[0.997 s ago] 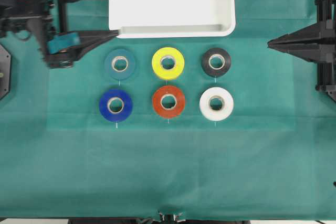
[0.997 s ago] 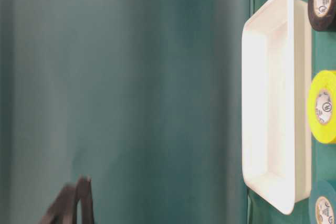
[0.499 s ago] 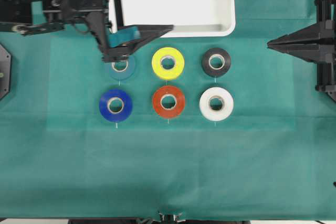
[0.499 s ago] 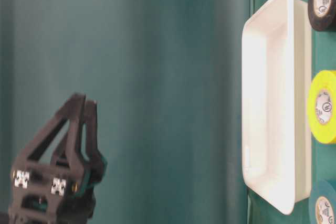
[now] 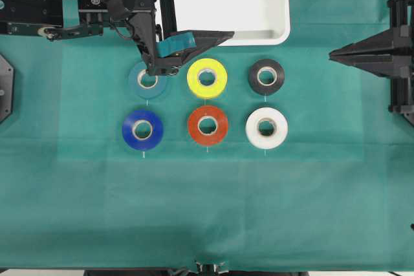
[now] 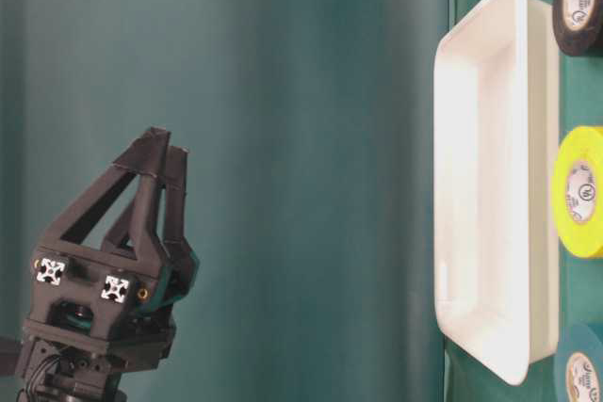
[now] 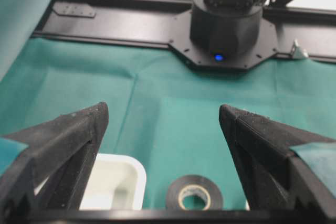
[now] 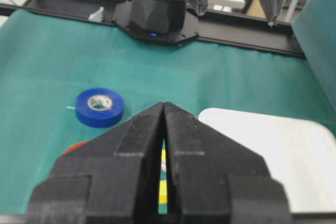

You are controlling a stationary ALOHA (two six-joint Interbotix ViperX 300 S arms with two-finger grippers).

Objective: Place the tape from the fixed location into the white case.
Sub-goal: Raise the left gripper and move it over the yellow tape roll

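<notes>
The yellow tape [image 5: 207, 77] lies flat in the middle of the back row of rolls, and its edge shows in the table-level view [image 6: 578, 192]. Just behind that row stands the white case [image 5: 259, 4] [image 6: 490, 185]; one corner of it [image 7: 123, 182] shows in the left wrist view. My left gripper [image 5: 231, 11] [image 6: 165, 143] [image 7: 164, 111] hangs open and holds nothing, above the case's left part, with its near finger just behind the tape. At the right edge my right gripper [image 5: 333, 53] [image 8: 164, 104] is shut and holds nothing.
Five other rolls lie on the green cloth: teal [image 5: 147, 79], partly under the left gripper, black [image 5: 266, 76] [image 7: 194, 195], blue [image 5: 142, 129] [image 8: 100, 107], orange-red [image 5: 207, 125] and white [image 5: 266, 127]. The left arm stretches in from the upper left.
My left gripper has swung from the left edge to the right, over the case's left part, and stayed open. The right arm has not moved.
</notes>
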